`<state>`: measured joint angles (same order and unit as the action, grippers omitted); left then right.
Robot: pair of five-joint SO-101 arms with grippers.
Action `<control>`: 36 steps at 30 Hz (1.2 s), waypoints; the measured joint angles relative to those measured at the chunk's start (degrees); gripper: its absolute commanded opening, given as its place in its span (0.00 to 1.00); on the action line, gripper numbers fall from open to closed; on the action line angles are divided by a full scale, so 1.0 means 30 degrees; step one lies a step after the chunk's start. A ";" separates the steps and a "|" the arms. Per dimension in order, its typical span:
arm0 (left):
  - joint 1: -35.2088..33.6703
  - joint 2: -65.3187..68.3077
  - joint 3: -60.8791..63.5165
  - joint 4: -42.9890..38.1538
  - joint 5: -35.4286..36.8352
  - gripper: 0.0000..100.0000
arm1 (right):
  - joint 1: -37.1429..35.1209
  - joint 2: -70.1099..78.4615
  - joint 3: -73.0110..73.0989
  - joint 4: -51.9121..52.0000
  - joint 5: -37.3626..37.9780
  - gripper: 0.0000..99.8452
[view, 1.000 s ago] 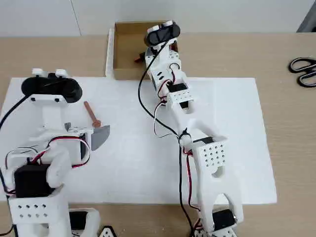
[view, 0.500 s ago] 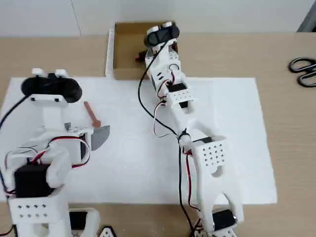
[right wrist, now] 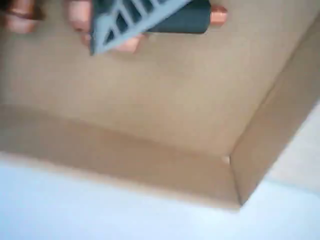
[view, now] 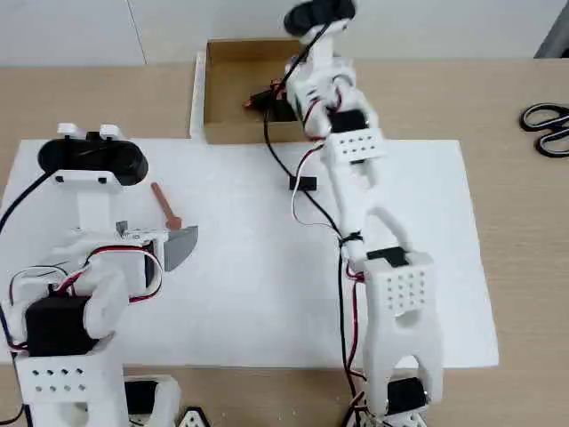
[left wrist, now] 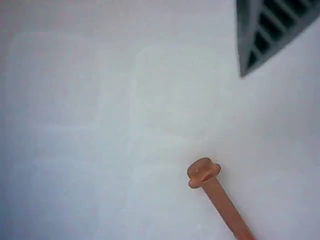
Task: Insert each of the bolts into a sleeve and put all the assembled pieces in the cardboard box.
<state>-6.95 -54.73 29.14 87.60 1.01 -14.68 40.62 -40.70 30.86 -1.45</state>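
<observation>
An orange bolt [view: 165, 206] lies loose on the white foam mat [view: 240, 302], just ahead of my left gripper [view: 160, 240], which is open and holds nothing. In the left wrist view the bolt [left wrist: 215, 195] shows head first, apart from a grey finger [left wrist: 270, 30]. My right gripper [view: 277, 100] hangs open over the cardboard box [view: 197, 93]. A black sleeve with a bolt through it [view: 260, 100] lies on the box floor. In the right wrist view this assembled piece [right wrist: 190, 20] shows past one grey finger [right wrist: 135, 17], its orange tip sticking out.
Scissors [view: 547, 127] lie on the wooden table at the far right. The box walls [right wrist: 125, 160] rise below the right gripper. Blurred orange shapes [right wrist: 20, 17] show in the box beside the assembled piece. The right arm's cable [view: 302, 183] hangs over the mat.
The right arm has lifted and drawn back from inside the box, while the assembled piece stays where it was. The left arm and the loose bolt have not moved.
</observation>
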 measured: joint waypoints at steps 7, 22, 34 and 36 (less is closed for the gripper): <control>0.0000 0.0000 0.0000 0.0000 0.0000 0.32 | 0.0850 -0.4513 0.0000 0.6974 0.0000 0.17; 0.0000 0.0000 0.0000 0.0645 -0.0059 0.32 | 0.0352 -1.2659 0.0205 2.1363 0.0000 0.17; -0.0059 0.0000 0.0410 0.0645 -0.0059 0.32 | 0.0938 -1.5853 0.7590 2.1597 0.0000 0.17; -0.0059 0.0000 0.0615 0.0645 -0.0059 0.32 | 0.0996 -1.5853 0.8322 2.1597 0.0000 0.17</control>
<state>-7.12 -54.73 30.99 89.54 0.84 -11.69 -6.95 -15.74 95.65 -1.45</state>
